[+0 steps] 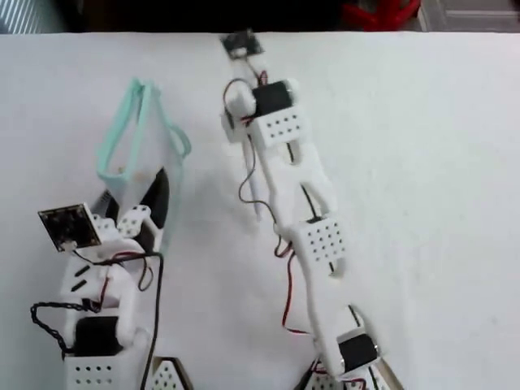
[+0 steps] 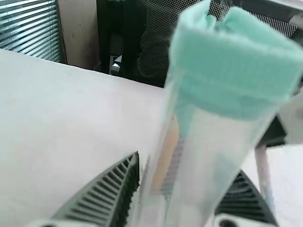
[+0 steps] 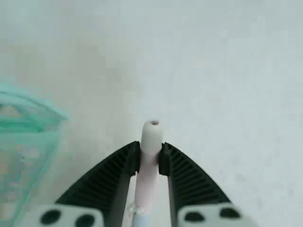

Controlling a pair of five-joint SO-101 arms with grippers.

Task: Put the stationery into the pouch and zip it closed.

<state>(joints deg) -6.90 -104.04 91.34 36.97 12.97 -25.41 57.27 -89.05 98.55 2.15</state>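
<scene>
**Pen in grip, pouch held open: insertion pending**

High view: The pouch [image 1: 145, 150] stands on edge on the left part of the counter [image 1: 422, 162]. Its mint-green zip band is spread in a loop, so the mouth is open. The left jaws are around its near end. The right arm lies along the middle of the counter with a slim white pen [image 1: 255, 193] in its jaws, apart from the pouch.

Left wrist view: The pouch [image 2: 227, 94] is pinched between the two dark jaws, which are well apart on either side of it. The body is clear film under a soft green trim. A pale orange shape shows through the film; what it is cannot be told.

Right wrist view: The right jaws are clamped tight on the pen [image 3: 149, 142], whose blunt white end projects past the tips. The pouch [image 3: 26, 137] sits off to one side, well apart from the pen.

Assessment: The loading step is in hand; zipping is not yet begun. The next move calls for bringing the pen over the open mouth, lining it up with the pouch's length, and releasing only once it is inside. The thin film will likely flex, so the left hold must keep the mouth steady.
</scene>
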